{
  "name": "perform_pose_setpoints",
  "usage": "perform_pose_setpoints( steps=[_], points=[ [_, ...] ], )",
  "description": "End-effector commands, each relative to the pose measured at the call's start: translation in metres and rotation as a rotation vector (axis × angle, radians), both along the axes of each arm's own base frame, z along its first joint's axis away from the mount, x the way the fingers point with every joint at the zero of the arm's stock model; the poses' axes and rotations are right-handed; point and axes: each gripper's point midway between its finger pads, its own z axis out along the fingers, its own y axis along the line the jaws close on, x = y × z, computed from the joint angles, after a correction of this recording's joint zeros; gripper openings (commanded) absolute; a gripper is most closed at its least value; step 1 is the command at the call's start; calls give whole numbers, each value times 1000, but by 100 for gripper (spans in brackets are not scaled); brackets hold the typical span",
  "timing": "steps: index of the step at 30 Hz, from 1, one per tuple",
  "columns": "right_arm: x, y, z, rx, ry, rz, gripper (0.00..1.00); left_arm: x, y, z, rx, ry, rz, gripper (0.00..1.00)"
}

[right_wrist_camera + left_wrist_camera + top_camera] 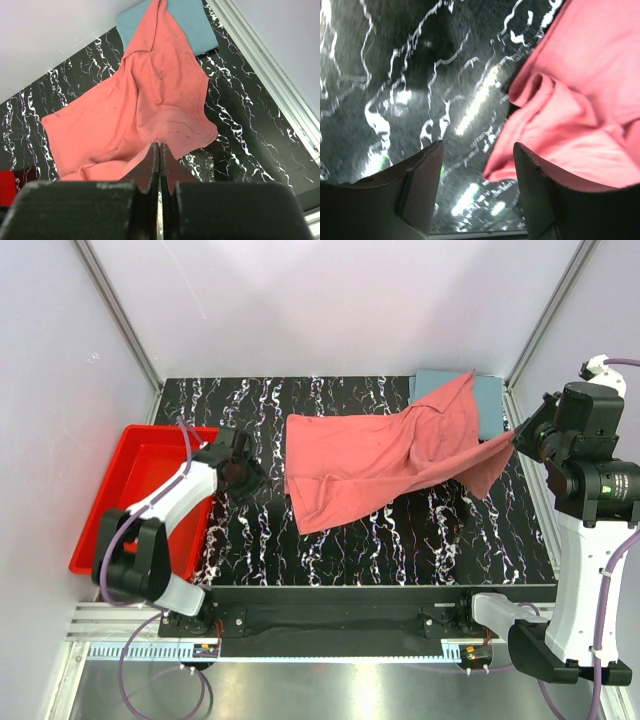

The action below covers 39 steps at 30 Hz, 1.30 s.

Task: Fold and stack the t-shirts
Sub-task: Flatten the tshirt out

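Right gripper was pinched tight on an edge of the salmon-pink shirt, holding that side up off the bench. The rest lay spread across the middle. Left gripper had its jaws wide apart with nothing between them, just beside the shirt's left edge. The grey-blue shirt looked folded, I think, in the far right corner, partly under the pink one.

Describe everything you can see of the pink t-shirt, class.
The pink t-shirt is soft, rumpled cloth, spread unfolded across the black marbled table. Its far corner overlaps the folded blue t-shirt. The right gripper is shut on its right edge, holding it raised. The open left gripper sits at its left edge.
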Motion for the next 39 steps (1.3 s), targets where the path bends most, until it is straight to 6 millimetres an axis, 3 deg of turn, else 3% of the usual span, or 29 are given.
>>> perform_pose_setpoints(
  steps=[1, 4, 5, 10, 14, 16, 19, 30, 39],
  points=[
    [-2, 3, 8, 10, -30, 19, 0, -16, -14, 23, -96, -21, 83, 60],
    [-2, 7, 1, 27, -17, 34, 0, -38, -40, 19, -175, 27, 110, 59],
    [-2, 8, -2, 33, -10, 36, 0, -48, -60, 23, -209, 12, 80, 58],
    [1, 13, -2, 50, -10, 58, 0, -85, -105, -2, -315, 97, 134, 45],
    [1, 15, -1, 58, -16, 68, 0, -83, -105, -15, -223, 74, 125, 46],
    [0, 16, -1, 62, -19, 69, 0, -91, -100, -28, -208, 96, 159, 46],
    [-4, 17, 0, 65, -26, 74, 0, -87, -98, -35, -242, 85, 252, 46],
    [-10, 19, -1, 65, -25, 87, 0, -73, -106, -41, -231, 119, 333, 45],
    [-11, 21, 0, 73, -31, 95, 0, -73, -109, -49, -204, 162, 360, 50]
  ],
)
